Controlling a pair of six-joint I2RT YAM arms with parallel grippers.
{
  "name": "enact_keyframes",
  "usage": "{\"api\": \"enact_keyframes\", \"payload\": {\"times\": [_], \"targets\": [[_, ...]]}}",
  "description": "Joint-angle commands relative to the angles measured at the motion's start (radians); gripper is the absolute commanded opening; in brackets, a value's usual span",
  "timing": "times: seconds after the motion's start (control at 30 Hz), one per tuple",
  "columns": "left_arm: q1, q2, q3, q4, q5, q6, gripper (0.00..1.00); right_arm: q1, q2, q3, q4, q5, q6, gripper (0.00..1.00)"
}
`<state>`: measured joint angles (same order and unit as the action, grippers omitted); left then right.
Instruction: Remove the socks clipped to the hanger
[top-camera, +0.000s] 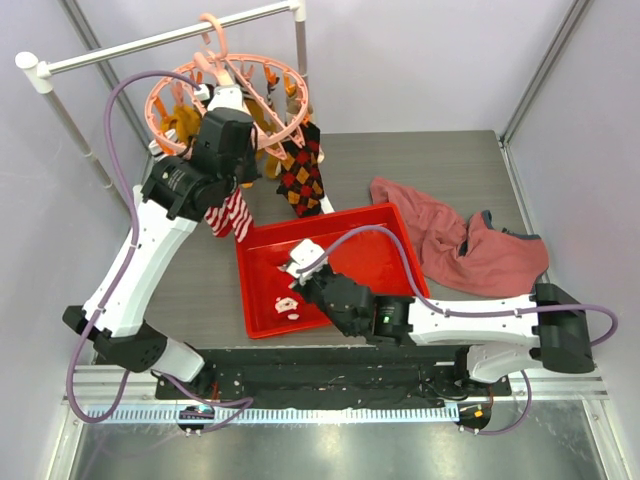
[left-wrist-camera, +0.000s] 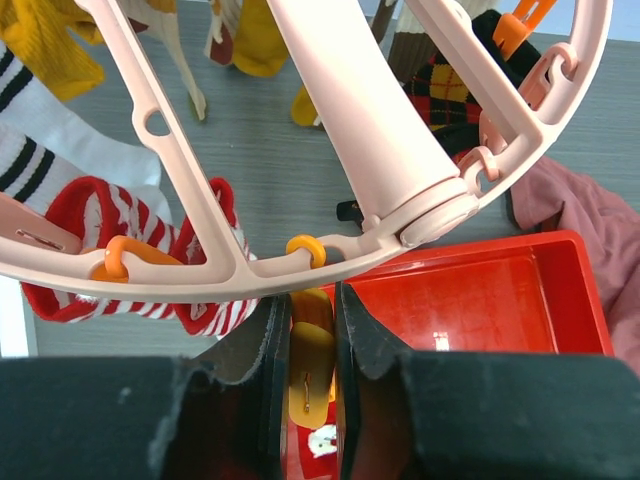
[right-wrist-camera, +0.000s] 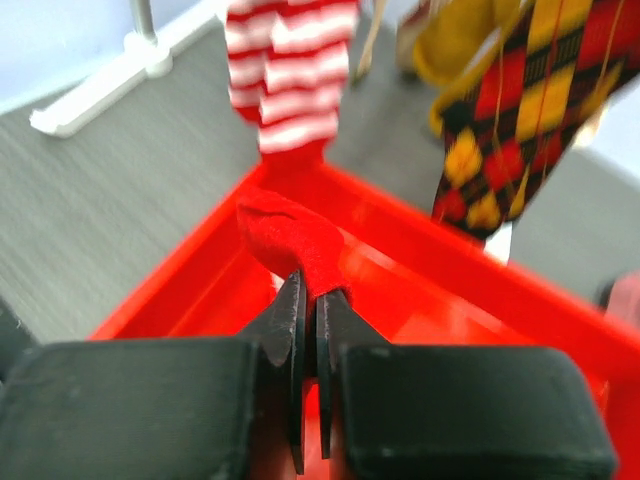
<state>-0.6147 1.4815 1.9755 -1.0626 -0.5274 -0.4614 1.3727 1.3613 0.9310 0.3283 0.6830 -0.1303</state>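
Observation:
The salmon-pink hanger (top-camera: 235, 95) hangs from the rail, and its ring (left-wrist-camera: 200, 270) fills the left wrist view. My left gripper (left-wrist-camera: 312, 335) is shut on an orange peg (left-wrist-camera: 312, 350) that dangles under the ring's near edge. Beside that peg hangs a red-and-white striped sock (left-wrist-camera: 100, 215) (top-camera: 230, 215). A dark argyle sock (top-camera: 303, 175), mustard socks (left-wrist-camera: 50, 45) and a white sock with dark bands (left-wrist-camera: 30, 160) are also clipped on. My right gripper (right-wrist-camera: 312, 295) (top-camera: 300, 262) is above the red bin, shut on a red sock (right-wrist-camera: 290, 235).
The red bin (top-camera: 400, 245) sits just below the hanger, with a small Santa-patterned sock (top-camera: 287, 305) lying inside. A reddish-pink cloth (top-camera: 460, 245) is crumpled to the bin's right. The white rail (top-camera: 170, 38) and its leg (top-camera: 75, 130) stand at the back left.

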Motion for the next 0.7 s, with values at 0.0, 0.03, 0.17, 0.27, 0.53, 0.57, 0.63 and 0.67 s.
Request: {"api": "enact_keyframes", "payload": {"times": [0.0,0.03,0.17,0.27,0.53,0.57,0.63,0.67], "targets": [[-0.003,-0.053,-0.041,0.07,0.089,0.027,0.0,0.005,-0.079,-0.102,-0.054,0.084,0.214,0.11],[-0.003,-0.059,-0.05,0.078,0.098,0.027,0.01,0.003,-0.085,-0.119,-0.061,0.108,0.239,0.19],[-0.003,-0.092,-0.099,0.116,0.132,0.021,0.11,0.002,-0.103,-0.165,-0.119,0.174,0.356,0.46],[-0.003,-0.102,-0.109,0.131,0.17,0.02,0.17,0.002,-0.117,-0.166,-0.143,0.194,0.382,0.64],[-0.003,-0.116,-0.116,0.144,0.196,0.007,0.47,-0.009,-0.119,-0.084,-0.064,0.227,0.304,0.83],[-0.003,-0.118,-0.119,0.144,0.198,0.009,0.51,-0.011,-0.114,-0.072,-0.067,0.224,0.288,0.83],[-0.003,-0.125,-0.127,0.151,0.207,0.013,0.53,-0.011,-0.096,-0.034,-0.086,0.233,0.293,0.84],[-0.003,-0.135,-0.13,0.154,0.211,0.02,0.56,-0.011,-0.09,-0.02,-0.121,0.245,0.317,0.83]]}}
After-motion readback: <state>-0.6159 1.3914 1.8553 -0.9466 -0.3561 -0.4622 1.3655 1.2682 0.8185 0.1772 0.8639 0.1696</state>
